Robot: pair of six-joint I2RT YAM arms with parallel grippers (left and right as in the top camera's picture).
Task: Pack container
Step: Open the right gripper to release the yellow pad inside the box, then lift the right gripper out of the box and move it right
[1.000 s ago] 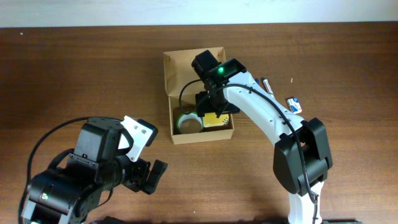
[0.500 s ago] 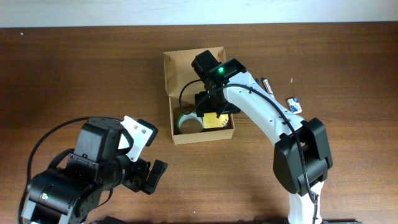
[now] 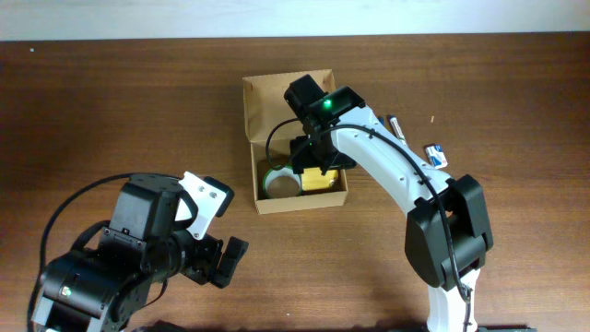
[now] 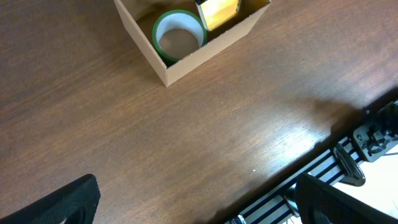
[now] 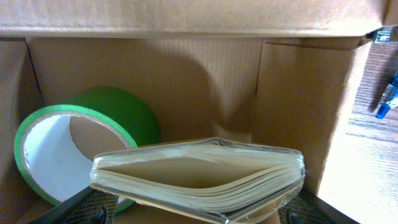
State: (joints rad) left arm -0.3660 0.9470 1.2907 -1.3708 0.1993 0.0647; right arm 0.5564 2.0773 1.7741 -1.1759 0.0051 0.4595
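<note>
The container (image 3: 267, 101) is an open tan cardboard box at the table's middle back. It also shows in the left wrist view (image 4: 205, 53) and the right wrist view (image 5: 186, 68). A green tape roll (image 3: 279, 182) (image 5: 68, 143) (image 4: 178, 36) lies inside it at the front left. My right gripper (image 3: 318, 166) (image 5: 199, 208) reaches into the box, shut on a wrapped yellow pad (image 3: 321, 181) (image 5: 199, 177) (image 4: 219, 12), which bows between the fingers beside the roll. My left gripper (image 3: 226, 261) (image 4: 199, 199) is open and empty above the table's front left.
A small pen-like item (image 3: 396, 124) and a blue-and-white item (image 3: 435, 154) lie on the table to the right of the box. A blue pen tip (image 5: 387, 99) shows past the box wall. The table's front edge (image 4: 323, 143) is close to my left gripper.
The right gripper with the yellow pad has shifted only very slightly inside the box. The left arm has not moved.
</note>
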